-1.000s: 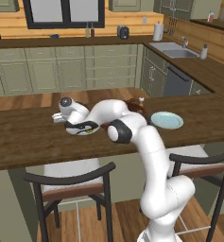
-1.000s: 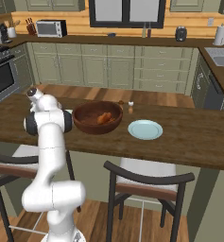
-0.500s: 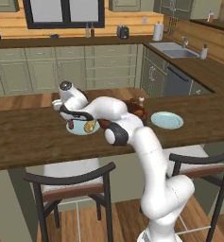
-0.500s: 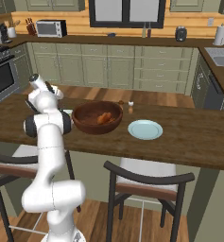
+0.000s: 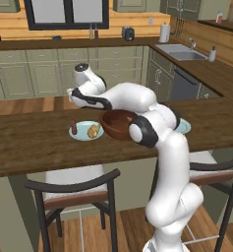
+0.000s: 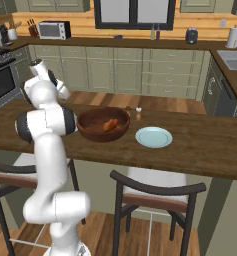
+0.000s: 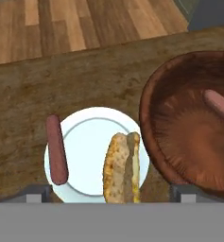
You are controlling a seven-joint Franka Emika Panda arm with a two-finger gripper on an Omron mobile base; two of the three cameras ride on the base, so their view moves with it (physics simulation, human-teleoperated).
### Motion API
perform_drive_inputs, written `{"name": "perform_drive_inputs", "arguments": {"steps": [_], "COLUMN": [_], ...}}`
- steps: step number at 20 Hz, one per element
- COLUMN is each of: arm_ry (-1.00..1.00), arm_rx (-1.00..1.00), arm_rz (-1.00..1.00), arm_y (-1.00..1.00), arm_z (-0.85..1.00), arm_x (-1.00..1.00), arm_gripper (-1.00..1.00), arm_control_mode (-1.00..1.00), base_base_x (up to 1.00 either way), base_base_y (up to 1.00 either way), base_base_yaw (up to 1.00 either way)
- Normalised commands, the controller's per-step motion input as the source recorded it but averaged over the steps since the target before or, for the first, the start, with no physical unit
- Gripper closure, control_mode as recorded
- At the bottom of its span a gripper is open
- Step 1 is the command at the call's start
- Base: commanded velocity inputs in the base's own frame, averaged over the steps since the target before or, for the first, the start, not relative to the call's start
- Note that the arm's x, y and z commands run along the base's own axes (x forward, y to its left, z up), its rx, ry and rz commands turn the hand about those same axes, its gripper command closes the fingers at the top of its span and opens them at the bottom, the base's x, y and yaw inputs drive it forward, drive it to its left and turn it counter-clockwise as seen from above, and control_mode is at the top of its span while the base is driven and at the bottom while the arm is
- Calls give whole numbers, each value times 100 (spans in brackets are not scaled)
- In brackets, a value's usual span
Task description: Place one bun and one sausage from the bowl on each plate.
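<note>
Claw (image 7: 104,201): I see it wide open, holding nothing
Near plate (image 7: 87,144): bun (image 7: 121,166), sausage (image 7: 56,149) on its rim
Bowl (image 7: 156,127): beside it

Counter (image 7: 99,71): wood, dark brown, streaky grain, matt with a worn, mottled look.
Bowl (image 7: 189,137): reddish-brown wood, fine radial grain inside, soft satin sheen along the rim.
Near plate (image 7: 85,156): pale, smooth, glazed like ceramic, faint ring line, even low gloss.
Far plate (image 6: 153,136): same pale blue, smooth finish.
Bun (image 7: 122,166): rough, crumbly golden crust, matt, darker along the split.
Sausage on the plate rim (image 7: 56,149): smooth reddish-brown skin, slight sheen.
Sausage in the bowl (image 7: 219,105): paler pink, smooth.
Floor (image 7: 85,23): wooden planks, mid-brown, matt.
Stools (image 5: 73,184): dark smooth frames, pale matt seats.
Arm (image 5: 162,147): glossy white shell, dark joints.
</note>
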Motion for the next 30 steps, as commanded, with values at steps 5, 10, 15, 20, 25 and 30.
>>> {"name": "perform_drive_inputs", "arguments": {"steps": [5, 10, 15, 20, 25, 30], "arm_ry": [20, 44, 53, 37, 10, 4], "arm_rx": [17, 2, -19, -22, -4, 0], "arm_rz": [-34, -26, -21, -4, 52, 67], "arm_y": [-100, -100, -81, -26, -36, -29], "arm_z": [8, 5, -12, -22, -22, -29], "arm_x": [-29, -1, 0, 14, 12, 9], "arm_gripper": [-100, -100, -100, -100, -100, -100], "arm_control_mode": [-100, -100, -100, -100, -100, -100], "base_base_x": [0, 0, 0, 0, 0, 0], "base_base_y": [0, 0, 0, 0, 0, 0], "base_base_yaw": [0, 0, 0, 0, 0, 0]}}
